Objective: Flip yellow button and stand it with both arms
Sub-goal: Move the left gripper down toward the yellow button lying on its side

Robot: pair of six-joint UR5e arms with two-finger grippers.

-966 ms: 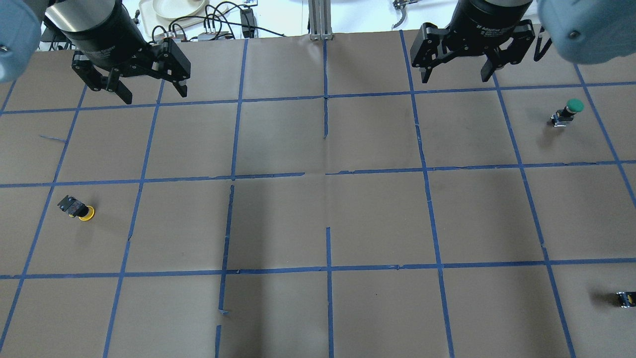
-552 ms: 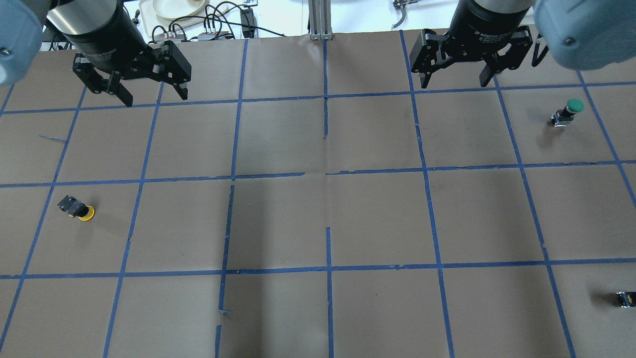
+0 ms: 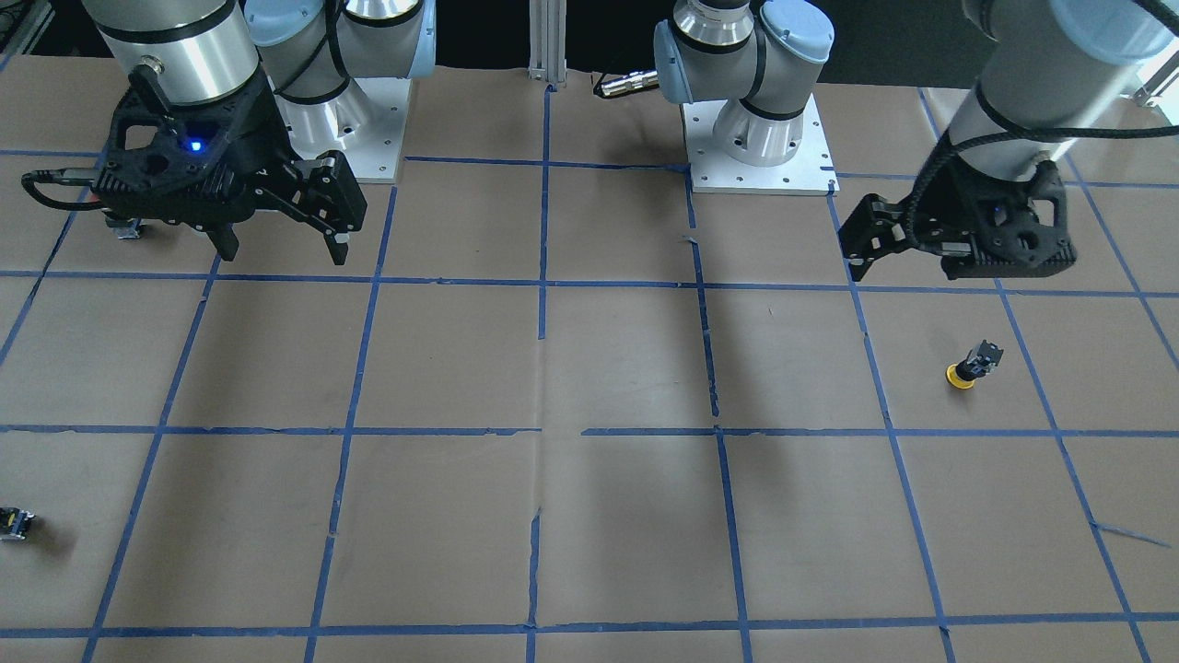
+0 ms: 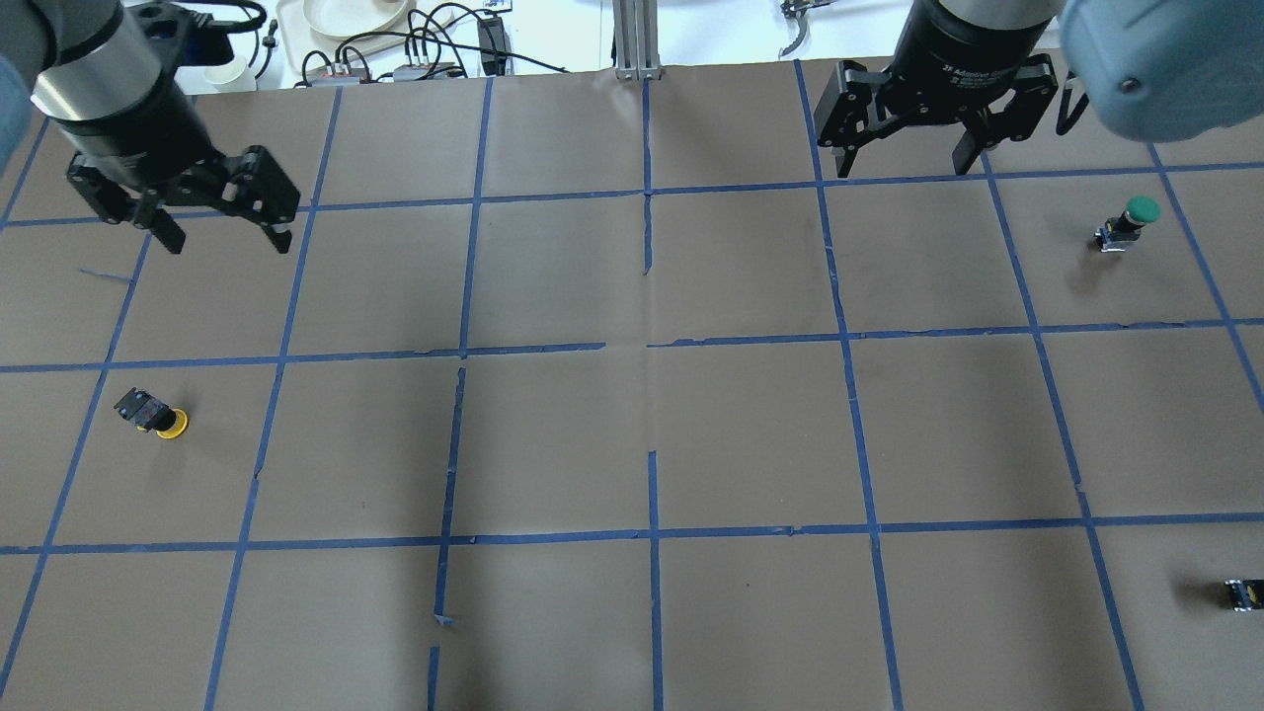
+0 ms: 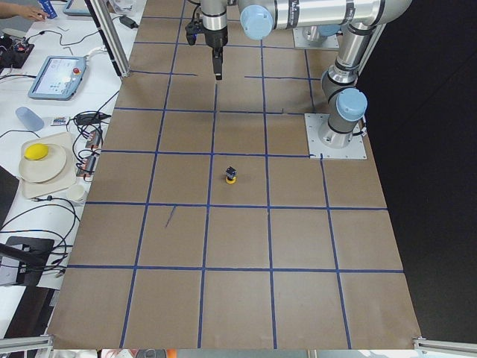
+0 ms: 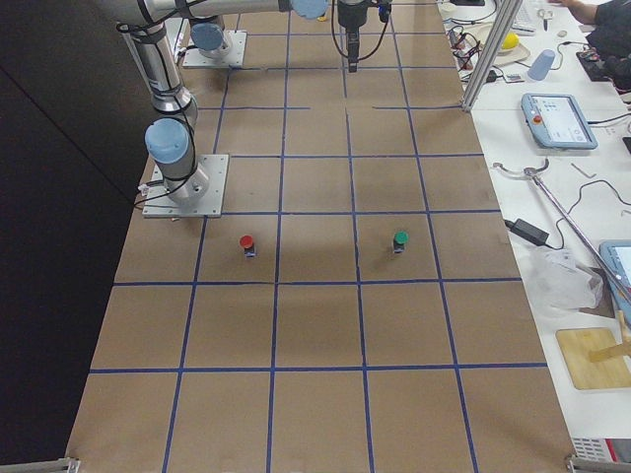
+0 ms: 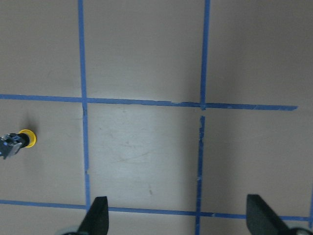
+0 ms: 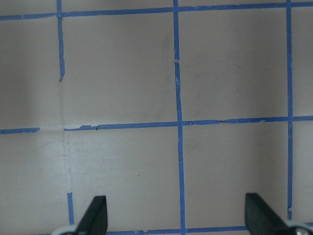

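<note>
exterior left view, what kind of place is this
Probably a robotics lab bench: two robot arms bolted to a table gridded with blue tape, a teach pendant and loose cables on the side desk.

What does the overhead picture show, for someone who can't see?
A small push-button with a round yellow cap sits cap-down at the left of a brown paper table gridded with blue tape. The black left gripper and right gripper both hang open over the far side.
</note>
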